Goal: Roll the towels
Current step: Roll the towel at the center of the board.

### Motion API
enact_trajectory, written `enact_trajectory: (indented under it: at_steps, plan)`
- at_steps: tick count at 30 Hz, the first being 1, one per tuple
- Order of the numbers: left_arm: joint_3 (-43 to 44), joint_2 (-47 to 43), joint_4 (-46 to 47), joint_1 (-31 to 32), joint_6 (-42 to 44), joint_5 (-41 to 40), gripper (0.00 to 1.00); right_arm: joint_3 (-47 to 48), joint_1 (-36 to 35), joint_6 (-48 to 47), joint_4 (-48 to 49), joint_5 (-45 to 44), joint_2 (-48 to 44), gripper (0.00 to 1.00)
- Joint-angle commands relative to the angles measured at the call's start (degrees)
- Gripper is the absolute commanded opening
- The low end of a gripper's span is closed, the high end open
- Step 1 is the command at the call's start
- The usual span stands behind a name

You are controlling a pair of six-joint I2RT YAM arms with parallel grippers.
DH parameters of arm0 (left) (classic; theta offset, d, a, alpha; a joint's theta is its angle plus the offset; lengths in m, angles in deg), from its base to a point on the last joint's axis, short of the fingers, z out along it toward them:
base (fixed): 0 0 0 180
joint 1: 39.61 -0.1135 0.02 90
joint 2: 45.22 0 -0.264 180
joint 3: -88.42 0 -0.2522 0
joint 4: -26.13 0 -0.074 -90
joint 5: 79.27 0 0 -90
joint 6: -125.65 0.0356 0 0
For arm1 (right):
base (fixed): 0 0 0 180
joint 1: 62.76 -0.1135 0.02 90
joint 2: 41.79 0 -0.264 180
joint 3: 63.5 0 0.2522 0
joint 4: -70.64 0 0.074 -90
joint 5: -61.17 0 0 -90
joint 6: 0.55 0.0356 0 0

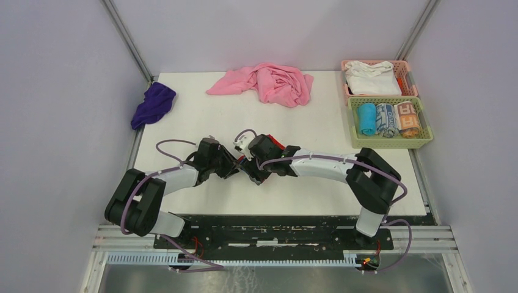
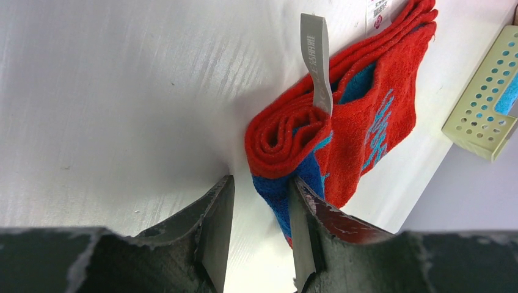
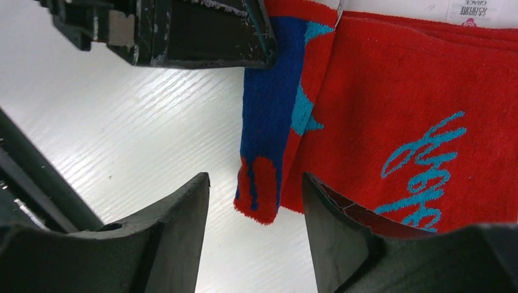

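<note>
Left wrist — red towel (image 2: pixel 366 122) rolled end | top external — purple towel (image 1: pixel 153 104)

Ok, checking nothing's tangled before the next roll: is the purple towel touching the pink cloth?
Apart. The top view shows bare table between the purple towel at the left edge and the pink cloth at the back.

White label (image 3: pixel 475 8) sewn at the edge of the red towel (image 3: pixel 421 91): from my right wrist view I read one word, "GRACE"; the line next to it I cannot make out with certainty. Cyan script (image 3: pixel 421 177) across the towel's face: cursive lettering, not legible to me. Grey loop tag (image 2: pixel 316 55): fine print, too small to read.
</note>
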Motion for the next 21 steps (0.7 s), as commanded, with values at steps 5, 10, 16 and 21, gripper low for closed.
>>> enact_trajectory:
  at_steps: [5,10,16,21]
  plan:
    - [0.8,0.8,-2.2,0.5,-1.5,-2.4,0.46,4.1,-2.2,-2.8,4.9,-4.5,4.6,0.61]
    - [0.7,0.7,-2.2,0.7,-1.6,-2.5,0.46,4.9,-2.3,-2.9,4.7,-4.6,7.3,0.51]
    - [-1.2,-3.1,-1.8,0.7,-2.6,-3.1,0.5,3.1,-1.1,-1.4,5.4,2.2,7.1,0.17]
    - [-3.8,-10.4,-0.8,0.6,-2.7,-3.7,0.65,-2.8,5.9,6.2,13.8,23.5,4.9,0.01]
